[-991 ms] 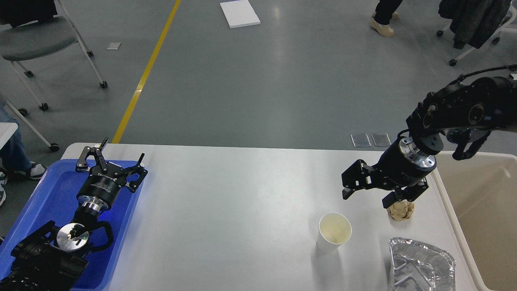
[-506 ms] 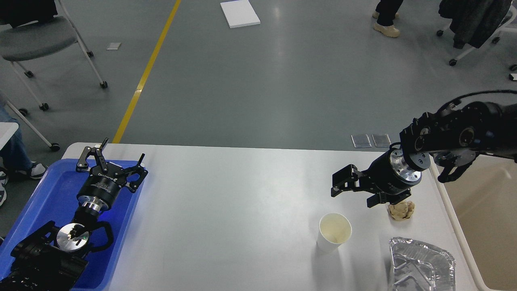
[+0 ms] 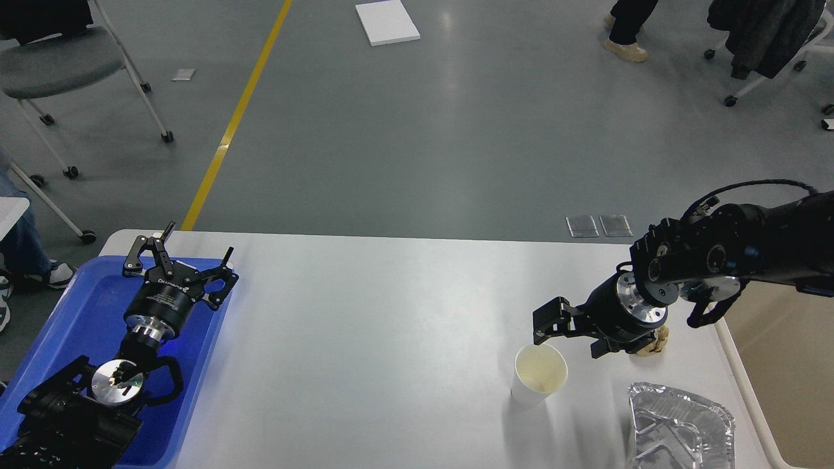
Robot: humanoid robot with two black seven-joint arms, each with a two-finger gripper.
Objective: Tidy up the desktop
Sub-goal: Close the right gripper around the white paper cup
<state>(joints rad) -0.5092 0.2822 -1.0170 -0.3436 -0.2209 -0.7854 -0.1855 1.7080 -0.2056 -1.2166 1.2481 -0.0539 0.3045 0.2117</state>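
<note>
Since a second ago, the right gripper (image 3: 568, 333) has dropped from the crumpled beige wad (image 3: 653, 343) toward the paper cup (image 3: 539, 372), jaws spread and empty. Across the desktop (image 3: 391, 326), cup, wad and foil tray (image 3: 679, 423) all remain at four o'clock, so little looks tidied; the left gripper (image 3: 179, 257) hovers spread at nine o'clock over the blue tray (image 3: 85, 319).

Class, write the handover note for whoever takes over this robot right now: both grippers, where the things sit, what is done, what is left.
Left gripper: jaws open, empty, over the blue tray at the left end of the desktop.
Right gripper: jaws open, empty, well above the desktop just behind the paper cup.
Paper cup: upright, looks empty.
Crumpled beige wad: partly hidden behind the right gripper.
Foil tray: at the front right corner.
Beige bin: past the right edge.
Done: nothing visibly cleared.
Left: the cup, wad and foil tray are all still on the desktop; the cup looks like the nearest pick.
</note>
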